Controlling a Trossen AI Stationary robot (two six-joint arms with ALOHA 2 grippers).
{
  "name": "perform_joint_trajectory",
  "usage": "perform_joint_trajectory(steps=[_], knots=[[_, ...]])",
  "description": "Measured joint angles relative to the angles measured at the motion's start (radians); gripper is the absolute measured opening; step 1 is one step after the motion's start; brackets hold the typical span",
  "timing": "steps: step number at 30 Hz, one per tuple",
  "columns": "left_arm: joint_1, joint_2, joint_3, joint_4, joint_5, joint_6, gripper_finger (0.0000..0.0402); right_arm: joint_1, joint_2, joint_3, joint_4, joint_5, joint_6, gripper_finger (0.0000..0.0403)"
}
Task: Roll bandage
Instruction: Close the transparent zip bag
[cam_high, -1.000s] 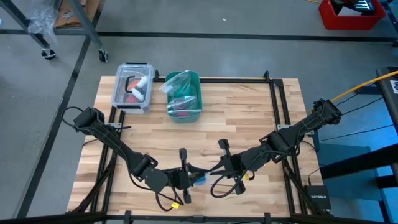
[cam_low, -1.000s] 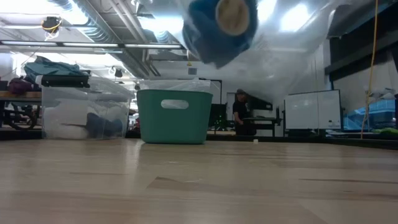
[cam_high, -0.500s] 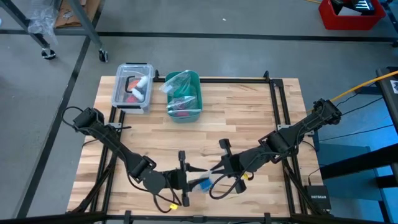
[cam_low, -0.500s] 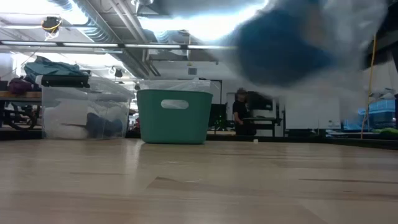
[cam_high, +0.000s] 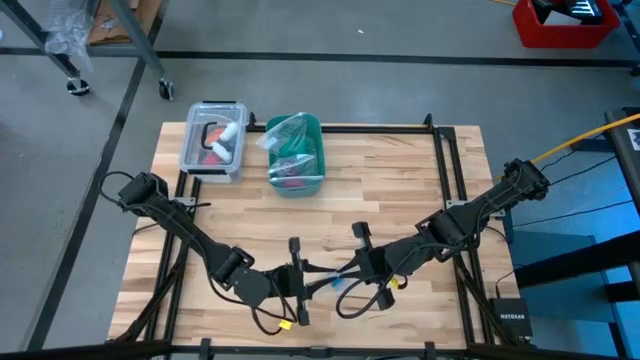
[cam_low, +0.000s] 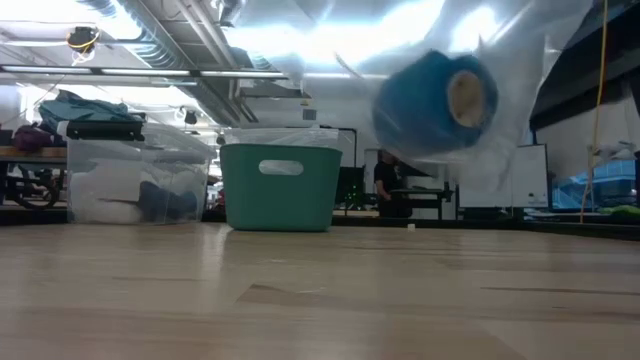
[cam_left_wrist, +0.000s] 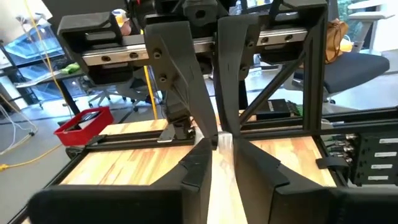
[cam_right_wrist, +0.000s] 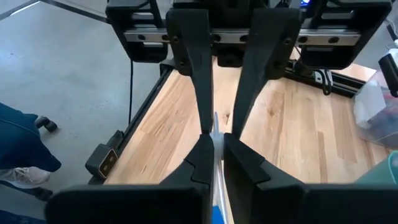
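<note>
The bandage (cam_low: 435, 100) is a bright blue roll with a tan core, inside a clear plastic wrapper (cam_low: 520, 60). It hangs above the table near the front edge, and shows as a blue spot in the high view (cam_high: 337, 283) between the two grippers. My left gripper (cam_high: 308, 282) and my right gripper (cam_high: 348, 272) face each other there. The right is shut on the wrapper; the left is still slightly open. My left gripper is closing on a thin strip of the clear wrapper (cam_left_wrist: 222, 146) between its two fingers, coming level from the table's left. The wrapper is clear of the table. My right gripper pinches a thin edge of the wrapper (cam_right_wrist: 214, 132) between its two fingers, coming slanted downward from the table's right. The blue roll (cam_right_wrist: 215, 214) shows close beneath the fingers.
A teal bin (cam_high: 296, 155) with plastic bags and a clear lidded box (cam_high: 213, 140) stand at the table's far left. A black frame (cam_high: 440, 180) runs along the table. A person (cam_low: 385, 180) stands far off in the room.
The roll in its wrapper has swung between the grippers toward the table's right, dropped a little and turned about, so that its core end now points another way. My right gripper has stayed shut on the wrapper; my left has opened a little and is closing again.
</note>
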Motion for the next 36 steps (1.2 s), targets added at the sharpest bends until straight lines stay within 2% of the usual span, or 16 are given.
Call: perform_joint_trajectory(steps=[8, 16, 28, 36], knots=[[-0.005, 0.0, 0.0, 0.001, 0.008, 0.057, 0.0005, 0.0, 0.0, 0.0, -0.009, -0.001, 0.0, 0.0026], [-0.008, 0.0, 0.0, 0.002, 0.003, 0.064, 0.0001, 0.0, 0.0, 0.0, -0.02, -0.005, 0.0, 0.0026], [-0.009, 0.001, -0.002, 0.126, -0.067, 0.235, 0.0, 0.0, -0.004, 0.003, -0.031, -0.008, 0.001, 0.0026], [-0.009, 0.0, -0.001, 0.141, -0.092, 0.249, 0.0, 0.0, 0.0, -0.002, -0.119, -0.022, 0.061, 0.0023]])
